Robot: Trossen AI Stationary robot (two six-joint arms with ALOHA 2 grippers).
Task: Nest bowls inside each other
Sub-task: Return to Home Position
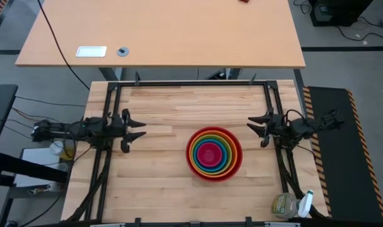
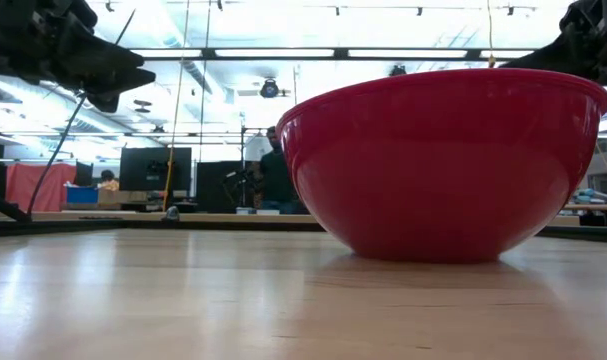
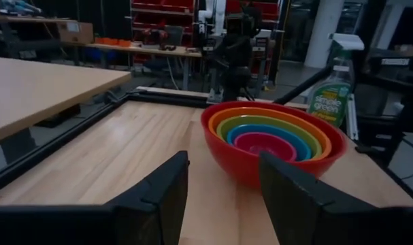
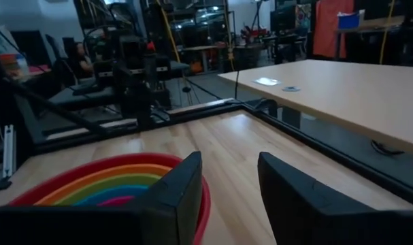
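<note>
A stack of nested bowls (image 1: 214, 154) rests by its base on the wooden table (image 1: 166, 107), right of centre: a red outer bowl (image 2: 448, 160) with orange, yellow, green, blue and pink ones inside (image 3: 271, 139). My left gripper (image 1: 139, 130) hovers open near the table's left edge, pointing level toward the bowls. My right gripper (image 1: 257, 127) hovers open near the right edge, just beyond the stack's far right side. Both are clear of the bowls, with nothing between their fingers.
A black frame (image 1: 191, 83) borders the table. A spray bottle (image 1: 292, 205) stands at the near right corner. A second, lighter table (image 1: 159, 31) stands beyond the far edge. A person (image 2: 275, 170) sits in the room behind. Bare wood lies left of the bowls.
</note>
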